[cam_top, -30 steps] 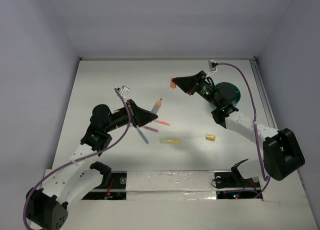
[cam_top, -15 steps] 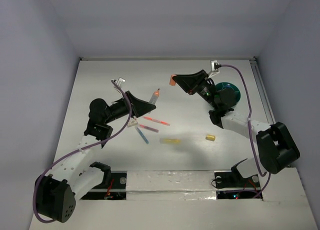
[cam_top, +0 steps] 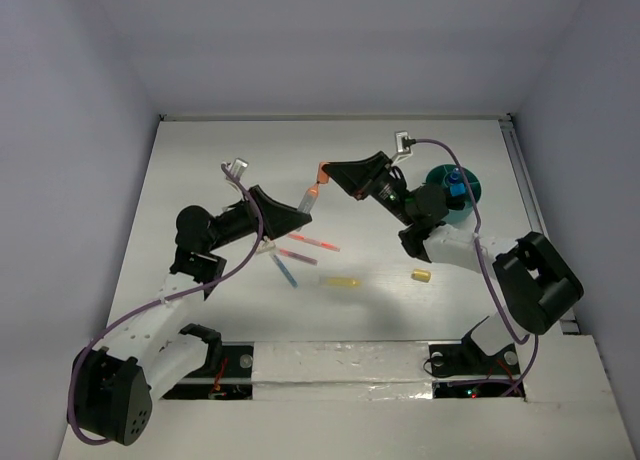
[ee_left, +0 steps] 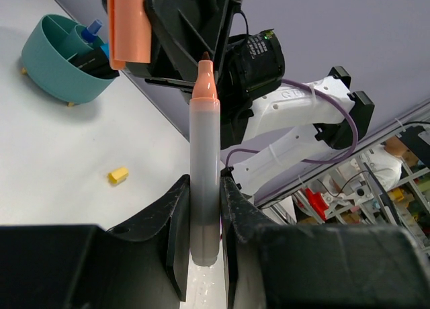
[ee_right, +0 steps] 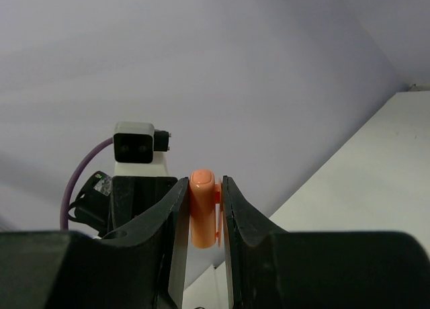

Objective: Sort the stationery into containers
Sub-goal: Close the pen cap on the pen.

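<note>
My left gripper [cam_top: 299, 213] is shut on a grey marker [cam_top: 308, 196] with a bare orange tip, held up off the table; in the left wrist view the marker [ee_left: 203, 154] stands upright between the fingers. My right gripper [cam_top: 337, 171] is shut on an orange cap [cam_top: 322, 170], held in the air close to the marker's tip, beside it and not on it. The cap also shows in the right wrist view [ee_right: 202, 211] and in the left wrist view [ee_left: 130, 23]. The teal cup [cam_top: 466, 193] stands at the right behind the right arm, with a blue pen [cam_top: 453, 181] in it.
On the table below the grippers lie a pink pen [cam_top: 315, 243], a red pen [cam_top: 296, 255], a blue pen [cam_top: 286, 271], a yellow highlighter [cam_top: 343, 281] and a small yellow cap [cam_top: 421, 275]. Walls close off the table at the back and sides.
Both grippers have moved toward each other. The orange cap came left and down, the marker rose, and cap and tip are now close together.
</note>
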You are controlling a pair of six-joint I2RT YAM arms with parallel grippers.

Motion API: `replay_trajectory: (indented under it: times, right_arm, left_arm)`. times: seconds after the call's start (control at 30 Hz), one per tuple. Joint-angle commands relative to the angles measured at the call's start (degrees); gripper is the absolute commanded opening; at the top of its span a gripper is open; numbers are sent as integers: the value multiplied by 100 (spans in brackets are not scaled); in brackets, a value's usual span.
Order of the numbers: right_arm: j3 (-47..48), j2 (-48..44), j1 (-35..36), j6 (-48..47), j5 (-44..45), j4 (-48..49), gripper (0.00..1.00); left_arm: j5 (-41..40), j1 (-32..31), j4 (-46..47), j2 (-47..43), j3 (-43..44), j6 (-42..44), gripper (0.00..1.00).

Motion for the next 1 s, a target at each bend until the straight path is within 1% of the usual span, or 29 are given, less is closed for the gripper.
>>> replay_trajectory:
  times: [0.0,0.23,0.57,0.97]
  right_arm:
    - [208,17,116,-54,391,1336,0]
    - [251,-18,117,16,532,1424,0]
    - [322,-27,169,332,462,1731,0]
    - [313,-88,274,394,497,1854,0]
  left_arm:
    - [163,24,611,-89,-49,-137,0]
    - [189,77,611,-80,-93,-155,0]
    - [180,130,646,-19,-102,-172,0]
    - [171,130,628,113,-128,-190,0]
